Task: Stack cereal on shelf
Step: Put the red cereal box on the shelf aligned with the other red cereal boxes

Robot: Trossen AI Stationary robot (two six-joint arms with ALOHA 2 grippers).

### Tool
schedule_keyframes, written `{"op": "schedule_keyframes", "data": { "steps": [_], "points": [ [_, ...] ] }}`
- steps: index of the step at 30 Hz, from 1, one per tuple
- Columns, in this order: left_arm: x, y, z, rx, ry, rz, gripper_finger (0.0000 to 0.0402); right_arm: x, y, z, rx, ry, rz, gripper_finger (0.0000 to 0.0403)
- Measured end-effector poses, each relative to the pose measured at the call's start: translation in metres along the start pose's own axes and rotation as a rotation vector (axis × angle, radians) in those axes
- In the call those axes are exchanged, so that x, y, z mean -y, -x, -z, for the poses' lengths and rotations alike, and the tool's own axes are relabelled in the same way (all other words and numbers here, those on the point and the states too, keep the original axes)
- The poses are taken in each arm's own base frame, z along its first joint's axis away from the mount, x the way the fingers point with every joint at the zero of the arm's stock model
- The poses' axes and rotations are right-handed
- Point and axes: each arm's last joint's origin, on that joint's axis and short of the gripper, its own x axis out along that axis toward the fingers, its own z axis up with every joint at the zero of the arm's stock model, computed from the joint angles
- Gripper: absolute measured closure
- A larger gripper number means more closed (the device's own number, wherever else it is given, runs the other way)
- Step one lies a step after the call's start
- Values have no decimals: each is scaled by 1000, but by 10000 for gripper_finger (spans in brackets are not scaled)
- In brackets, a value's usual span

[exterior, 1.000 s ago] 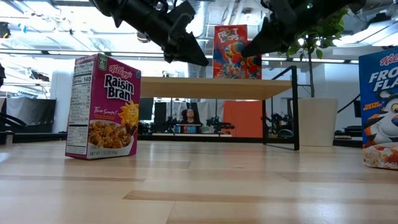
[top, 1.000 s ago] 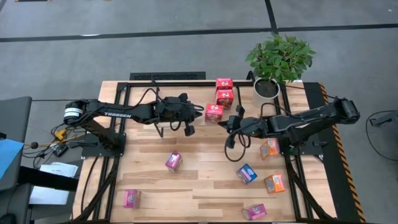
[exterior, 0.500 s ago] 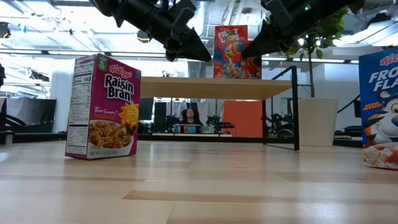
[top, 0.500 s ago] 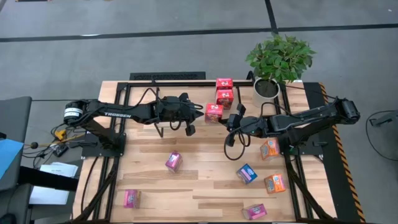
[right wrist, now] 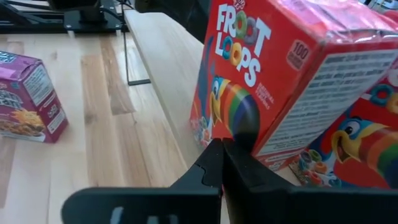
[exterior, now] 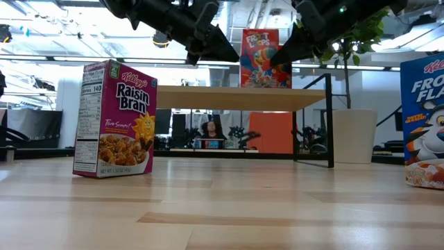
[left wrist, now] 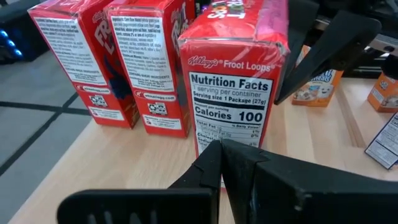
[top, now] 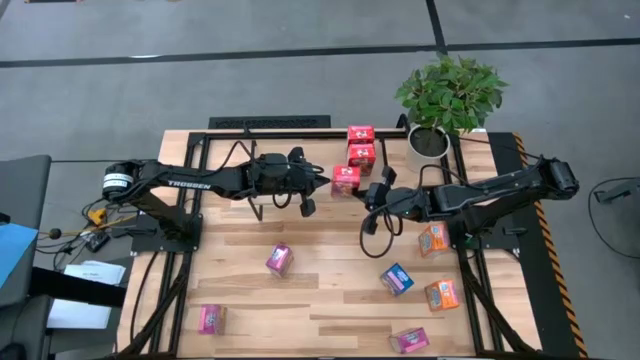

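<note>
Both sets of jaws closed, left gripper (top: 322, 181) and right gripper (top: 368, 190) flanking third red box (top: 345, 179) on shelf (exterior: 236, 98). Likely squaring it; next, fetching another.

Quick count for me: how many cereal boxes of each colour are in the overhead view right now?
Red boxes: 3, all on the shelf
Magenta-pink boxes: 3, on the tabletop
Orange-and-blue boxes: 3, on the tabletop by the right arm
Total: 9 boxes

Red cereal boxes (top: 346, 180) — light wooden shelf (exterior: 229, 98)
</note>
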Motion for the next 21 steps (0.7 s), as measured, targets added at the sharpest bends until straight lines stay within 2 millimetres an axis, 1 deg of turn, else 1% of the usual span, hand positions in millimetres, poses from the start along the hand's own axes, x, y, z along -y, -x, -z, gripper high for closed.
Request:
{"op": "schedule_keyframes", "data": {
  "steps": [6, 8, 11, 15, 21],
  "points": [
    [0, -1, 0, 5, 21, 0, 402, 0, 0, 0, 0, 3, 6, 389],
    [2, -7, 2, 28, 42, 13, 401, 0, 0, 0, 1, 2, 6, 387],
    [6, -16, 9, 27, 47, 35, 401, 0, 0, 0, 0, 1, 14, 380],
    [10, -24, 20, -21, 46, 42, 401, 1, 1, 1, -8, 8, 31, 380],
    [13, -24, 22, -32, 33, 33, 401, 1, 1, 4, -40, 27, 35, 388]
  ]
}}
